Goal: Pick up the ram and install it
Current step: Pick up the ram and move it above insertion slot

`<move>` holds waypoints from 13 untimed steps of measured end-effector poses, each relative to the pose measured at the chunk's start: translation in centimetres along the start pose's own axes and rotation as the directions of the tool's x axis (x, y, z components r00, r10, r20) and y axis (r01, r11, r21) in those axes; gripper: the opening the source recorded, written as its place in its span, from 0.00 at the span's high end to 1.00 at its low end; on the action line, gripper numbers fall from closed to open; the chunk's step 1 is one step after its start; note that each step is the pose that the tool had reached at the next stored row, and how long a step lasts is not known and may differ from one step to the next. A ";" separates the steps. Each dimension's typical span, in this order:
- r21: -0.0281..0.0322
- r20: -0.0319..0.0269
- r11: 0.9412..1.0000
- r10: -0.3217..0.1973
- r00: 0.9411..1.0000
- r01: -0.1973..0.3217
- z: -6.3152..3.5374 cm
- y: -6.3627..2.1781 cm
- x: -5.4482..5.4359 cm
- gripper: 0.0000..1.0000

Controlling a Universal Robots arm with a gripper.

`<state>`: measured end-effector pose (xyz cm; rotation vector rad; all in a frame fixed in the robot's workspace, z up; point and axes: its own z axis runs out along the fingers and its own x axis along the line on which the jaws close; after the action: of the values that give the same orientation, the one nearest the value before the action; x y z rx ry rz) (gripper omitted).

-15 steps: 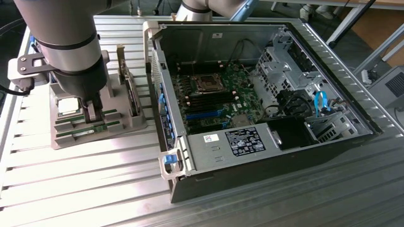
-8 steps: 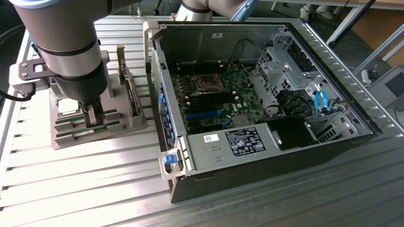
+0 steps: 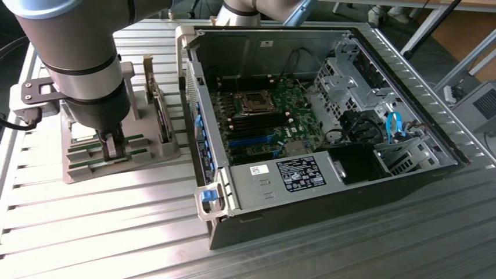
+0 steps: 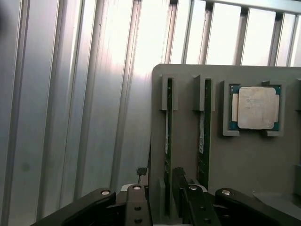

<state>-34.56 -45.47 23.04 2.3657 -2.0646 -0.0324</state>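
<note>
Slatted table (image 3: pixel 93 232), gripper (image 4: pixel 162 181) apparently straddling ram (image 4: pixel 167 132)

Under my claw (image 3: pixel 116 154) lies a counter (image 3: pixel 93 232) of ribbed silver metal, its long slats running side by side with dark grooves between them. Strong light falls on it: a white glare (image 4: pixel 155 37) washes the slats close by my claw, and they dim to grey farther off. Well away from my claw, past the counter's far edge, I see a brown floor (image 3: pixel 468 40), slanted metal legs (image 3: pixel 426 29) of some furniture, and what may be a grey cabinet (image 3: pixel 479 104).
</note>
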 end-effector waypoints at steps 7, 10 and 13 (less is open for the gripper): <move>0.000 0.000 1.000 -0.003 1.000 0.003 0.22 0.96 -0.2 0.67; 0.000 0.000 1.000 -0.003 1.000 0.003 0.28 0.95 -0.2 0.67; 0.000 0.000 1.000 -0.003 1.000 0.003 0.33 0.94 -0.3 0.67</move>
<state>-35.54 -45.34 22.72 2.3682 -2.0615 -0.0325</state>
